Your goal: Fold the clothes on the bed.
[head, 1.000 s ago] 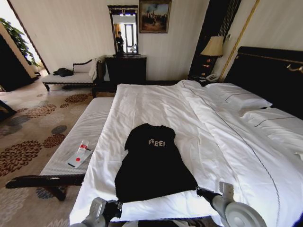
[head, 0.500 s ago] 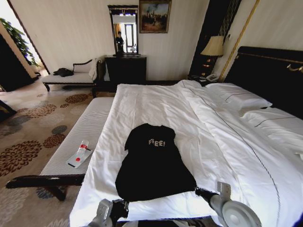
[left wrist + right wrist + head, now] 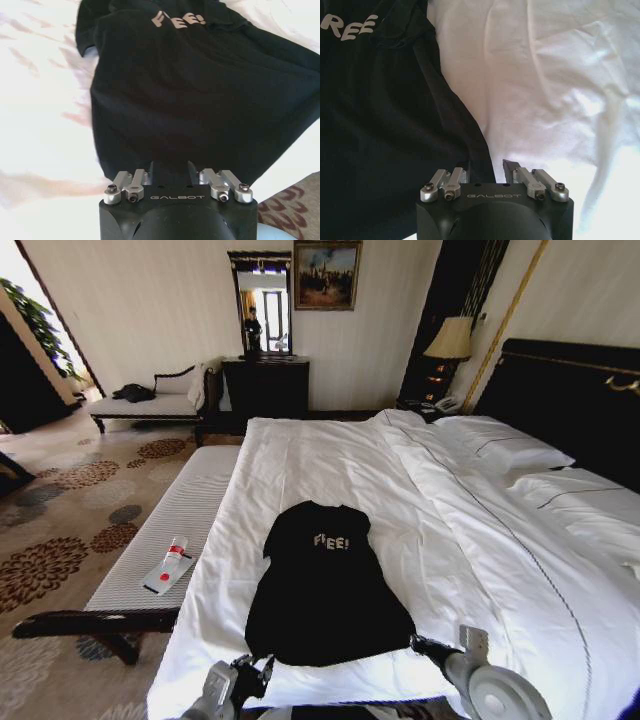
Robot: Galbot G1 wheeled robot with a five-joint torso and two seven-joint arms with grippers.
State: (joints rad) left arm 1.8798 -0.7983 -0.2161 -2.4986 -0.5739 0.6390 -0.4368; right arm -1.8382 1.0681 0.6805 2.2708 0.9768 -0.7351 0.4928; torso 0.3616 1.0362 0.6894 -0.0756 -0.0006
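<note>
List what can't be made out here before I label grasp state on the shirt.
- Left gripper: in the left wrist view the jaws stand apart at the T-shirt hem, but their tips are lost against the black cloth, so contact is unclear.
- Right gripper: the same at the shirt's other bottom corner in the right wrist view.
- Head view: the near bed edge is cut off by the frame's bottom, behind both arms.
</note>
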